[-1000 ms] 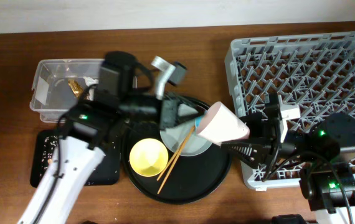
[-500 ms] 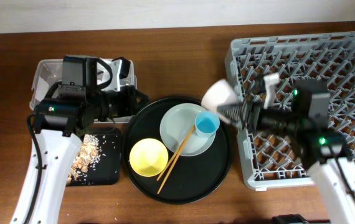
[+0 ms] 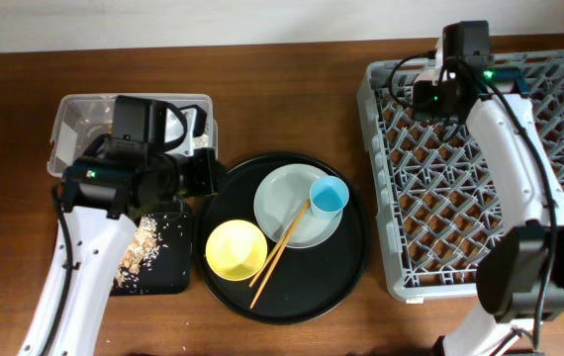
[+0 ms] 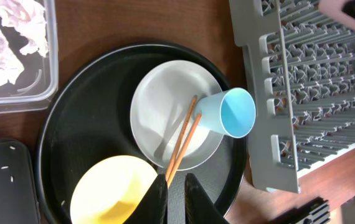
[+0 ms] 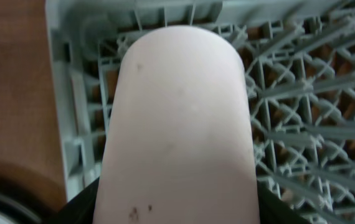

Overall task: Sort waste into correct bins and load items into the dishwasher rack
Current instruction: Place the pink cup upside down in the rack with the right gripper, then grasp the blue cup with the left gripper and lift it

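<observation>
Landmark: large round black tray point(image 3: 341, 269), mid-table.

On its near half: yellow bowl point(image 3: 235, 249), upright, empty. Two wooden chopsticks point(image 3: 280, 242) slant just beside the bowl, with their lower ends on the tray floor and their upper ends up on the grey-white plate point(image 3: 277, 193). The plate sits in the tray's far half. The light-blue cup point(image 3: 329, 196) is on the plate's right side, touching the chopstick tips.

Left of the tray, close alongside: shallow black rectangular tray point(image 3: 168, 279), with beige food scraps point(image 3: 141, 247) scattered along it.

At the round tray's far-left rim: left gripper point(image 4: 176, 196). Its fingers point(image 4: 159, 199) are a narrow slit apart, with nothing between them.

Far-left of the tray: clear plastic box point(image 4: 15, 102), with the crumpled white napkin point(image 4: 6, 31) inside.

Right of the tray, just beside it: grey dishwasher rack point(image 3: 480, 198). The right gripper point(image 3: 425, 97) is over the rack's far corner on the tray side, beyond the tray's far edge. In the wrist view, the pink cup point(image 5: 177, 118) is clamped between dark fingers point(image 5: 78, 214) and lies lengthwise over the pegs. Cannot tell whether it touches them.
</observation>
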`<state>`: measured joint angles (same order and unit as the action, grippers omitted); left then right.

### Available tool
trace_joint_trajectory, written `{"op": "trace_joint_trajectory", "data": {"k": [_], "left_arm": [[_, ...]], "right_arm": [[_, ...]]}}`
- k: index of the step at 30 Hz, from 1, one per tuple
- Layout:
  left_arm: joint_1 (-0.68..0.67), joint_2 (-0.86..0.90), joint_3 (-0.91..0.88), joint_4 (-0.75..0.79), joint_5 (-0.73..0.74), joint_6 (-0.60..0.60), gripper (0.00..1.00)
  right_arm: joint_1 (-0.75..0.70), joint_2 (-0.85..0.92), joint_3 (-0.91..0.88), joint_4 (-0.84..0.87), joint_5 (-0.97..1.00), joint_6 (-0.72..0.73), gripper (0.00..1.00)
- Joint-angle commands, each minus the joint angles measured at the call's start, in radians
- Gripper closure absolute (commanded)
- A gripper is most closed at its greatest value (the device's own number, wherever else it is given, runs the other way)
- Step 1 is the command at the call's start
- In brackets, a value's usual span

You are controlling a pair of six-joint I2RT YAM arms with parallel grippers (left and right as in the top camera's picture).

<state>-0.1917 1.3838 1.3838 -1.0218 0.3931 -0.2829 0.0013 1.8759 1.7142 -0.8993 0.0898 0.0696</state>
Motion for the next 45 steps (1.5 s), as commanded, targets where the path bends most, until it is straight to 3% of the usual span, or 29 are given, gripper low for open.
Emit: {"op": "trace_joint_trajectory", "data": {"k": [1, 9, 10, 14, 21, 26, 28, 32, 37, 40, 45], "left_arm": [[-0.032, 0.002, -0.011, -0.001, -0.025, 0.016, 0.89], [-0.047, 0.002, -0.011, -0.001, -0.055, 0.016, 0.89], [-0.047, 0.002, -0.011, -0.001, -0.055, 0.016, 0.89], [-0.047, 0.002, -0.011, -0.002, -0.053, 0.016, 0.89], [-0.047, 0.002, -0.011, -0.010, -0.054, 0.016, 0.89], [-0.047, 0.002, -0.011, -0.012, -0.054, 0.016, 0.90], [-0.054, 0.002, -0.011, -0.012, -0.031, 0.015, 0.89], [-0.154, 0.005, -0.011, 0.007, -0.021, -0.032, 0.83], [-0.361, 0.092, -0.011, 0.158, -0.238, -0.203, 0.61], [-0.456, 0.212, -0.011, 0.261, -0.292, -0.203, 0.59], [-0.496, 0.417, -0.011, 0.359, -0.330, -0.204, 0.59]], "right_arm": [[-0.004, 0.042, 0.012, 0.033, 0.028, -0.014, 0.54], [-0.025, 0.117, 0.001, 0.018, 0.072, -0.013, 0.53], [-0.030, 0.118, 0.002, 0.016, 0.067, -0.013, 0.30], [-0.030, 0.116, 0.024, -0.012, 0.019, -0.014, 0.09], [-0.030, 0.112, 0.189, -0.183, -0.049, -0.014, 0.14], [-0.010, 0.057, 0.274, -0.401, -0.544, -0.186, 0.22], [0.011, 0.020, 0.274, -0.461, -0.550, -0.189, 0.27], [0.003, -0.031, 0.274, -0.531, -0.534, -0.174, 0.22], [-0.021, -0.061, 0.274, -0.636, -0.361, -0.132, 0.19], [-0.030, -0.061, 0.274, -0.692, -0.332, -0.132, 0.18], [-0.030, -0.061, 0.274, -0.700, -0.320, -0.132, 0.18]]}}
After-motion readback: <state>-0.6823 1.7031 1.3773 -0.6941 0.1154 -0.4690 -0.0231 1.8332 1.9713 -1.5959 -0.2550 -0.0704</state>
